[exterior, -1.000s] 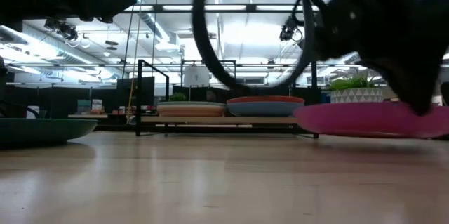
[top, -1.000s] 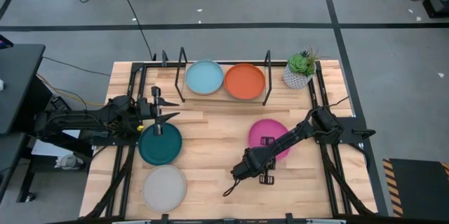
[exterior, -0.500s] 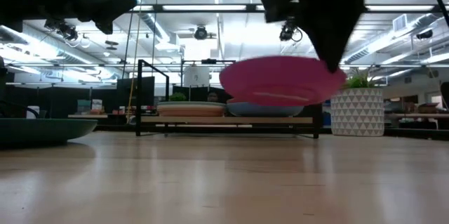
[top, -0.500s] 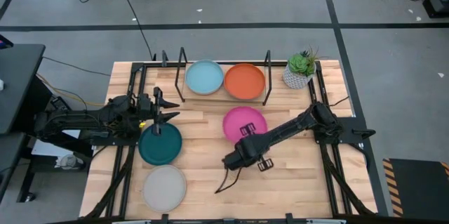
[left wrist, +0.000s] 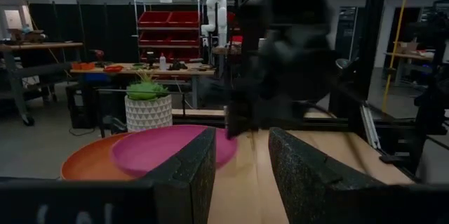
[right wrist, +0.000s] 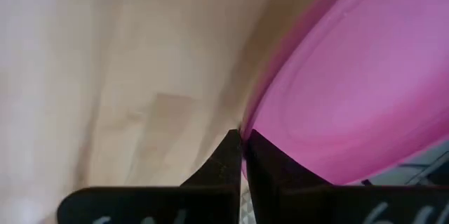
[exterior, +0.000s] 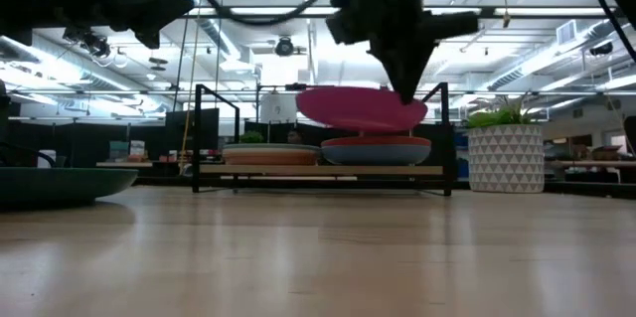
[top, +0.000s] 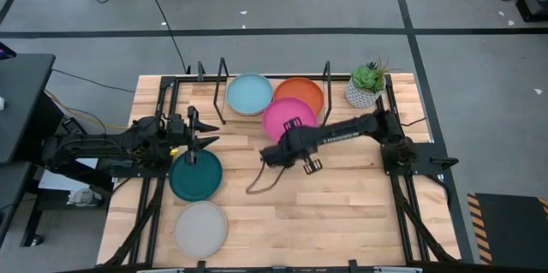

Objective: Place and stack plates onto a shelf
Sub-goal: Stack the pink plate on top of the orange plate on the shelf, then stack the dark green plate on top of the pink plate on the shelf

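Observation:
My right gripper (top: 293, 129) is shut on the magenta plate (top: 285, 117), which hangs in the air over the near-left part of the orange plate (top: 304, 93). The orange plate and a pale blue plate (top: 249, 93) top two stacks on the shelf (exterior: 318, 170). The low view shows the magenta plate (exterior: 360, 108) just above the right stack (exterior: 376, 148). A teal plate (top: 195, 175) and a grey plate (top: 201, 228) lie flat on the table's near left. My left gripper (top: 193, 134) is open above the teal plate's far edge. My right gripper pinches the magenta plate's rim (right wrist: 247, 129) between its two fingers (right wrist: 224, 157), on the plate's near side. The fingers come slanting from the near right. The plate is lifted clear and nearly level, above the orange plate.
A potted plant (top: 366, 85) stands at the far right corner beside the shelf. Black loop uprights (top: 223, 78) (top: 327, 78) flank the two stacks. A loose cable (top: 257, 179) trails from the right wrist onto the table's middle.
My right gripper has carried the magenta plate up off the table's right-middle and toward the far left, to above the orange plate on the shelf. The plate is lifted clear and nearly level. The gripper stayed shut on its rim.

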